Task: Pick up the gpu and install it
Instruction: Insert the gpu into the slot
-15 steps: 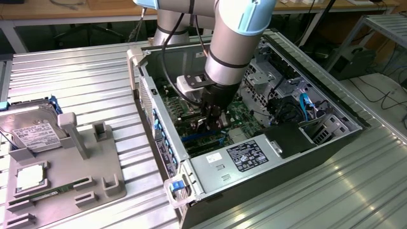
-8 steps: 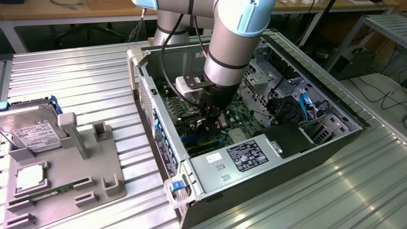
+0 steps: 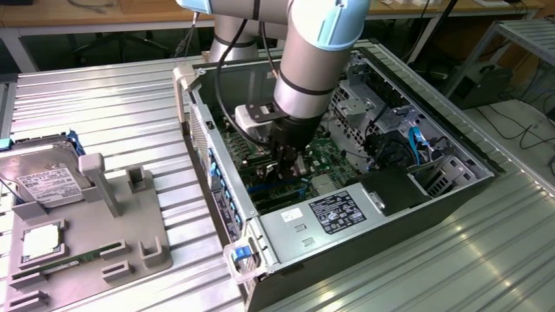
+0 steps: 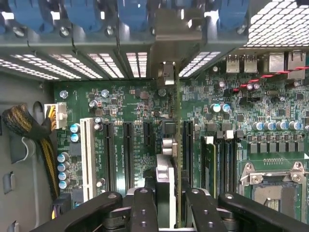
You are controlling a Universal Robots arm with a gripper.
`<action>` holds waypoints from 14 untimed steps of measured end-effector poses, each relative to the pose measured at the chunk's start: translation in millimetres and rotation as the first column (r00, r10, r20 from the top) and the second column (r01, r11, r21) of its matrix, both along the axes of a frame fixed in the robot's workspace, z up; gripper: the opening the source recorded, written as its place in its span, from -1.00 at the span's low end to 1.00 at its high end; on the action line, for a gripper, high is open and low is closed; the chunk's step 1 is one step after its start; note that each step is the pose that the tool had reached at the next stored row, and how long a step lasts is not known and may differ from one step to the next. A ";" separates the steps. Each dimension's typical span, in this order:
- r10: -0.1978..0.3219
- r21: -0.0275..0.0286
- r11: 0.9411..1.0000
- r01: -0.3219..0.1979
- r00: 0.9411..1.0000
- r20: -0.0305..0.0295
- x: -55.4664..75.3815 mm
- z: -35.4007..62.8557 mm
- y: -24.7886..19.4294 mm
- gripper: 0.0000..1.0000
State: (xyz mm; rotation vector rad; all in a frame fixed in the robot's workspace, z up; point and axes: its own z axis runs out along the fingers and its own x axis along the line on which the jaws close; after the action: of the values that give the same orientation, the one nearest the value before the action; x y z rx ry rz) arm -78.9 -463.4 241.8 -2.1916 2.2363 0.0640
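A ribbed metal tabletop [image 3: 104,104] spans the frame, wooden benches [image 3: 87,13] line the top, pale floor [image 3: 513,125] shows at right.

The arm [image 3: 314,52] comes down steeply from above, its grey forearm leaning a little toward the exterior view's left. The wrist [image 3: 295,107] turns the black gripper [image 3: 289,168] almost straight down. Its two black fingers [image 4: 145,208] are drawn in and clamp the gpu [image 4: 164,183] edge-on between them.

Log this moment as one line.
phase: install | gripper: shut on gpu | gpu: on edge at motherboard slots, inside computer case | seated: cannot tell
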 end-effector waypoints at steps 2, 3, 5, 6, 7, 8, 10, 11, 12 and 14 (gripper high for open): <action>0.000 0.000 1.000 0.000 1.000 -0.001 -0.2 -0.3 0.0 -0.44; 0.000 0.000 1.000 0.000 1.000 -0.002 -0.3 -0.6 0.0 -0.44; 0.000 0.000 1.000 0.000 1.000 -0.003 -0.4 -1.0 0.0 -0.44; 0.000 0.000 1.000 0.000 1.000 -0.004 -0.5 -1.1 0.0 -0.44; 0.000 0.000 1.000 0.000 1.000 -0.004 -0.4 -1.1 0.0 -0.44; 0.000 0.000 1.000 0.000 1.000 -0.004 -0.4 -1.2 0.0 -0.44; 0.000 0.000 1.000 0.000 1.000 -0.004 -0.3 -1.2 0.0 -0.44; 0.000 0.000 1.000 0.000 1.000 -0.004 -0.4 -1.2 0.0 -0.44; 0.000 0.000 1.000 0.000 1.000 -0.004 -0.3 -1.2 0.0 -0.44; 0.000 0.000 1.000 0.000 1.000 -0.004 -0.3 -1.2 0.0 -0.44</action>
State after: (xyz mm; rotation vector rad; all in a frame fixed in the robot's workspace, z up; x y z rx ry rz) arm -79.3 -463.4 240.6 -2.1937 2.2384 0.0687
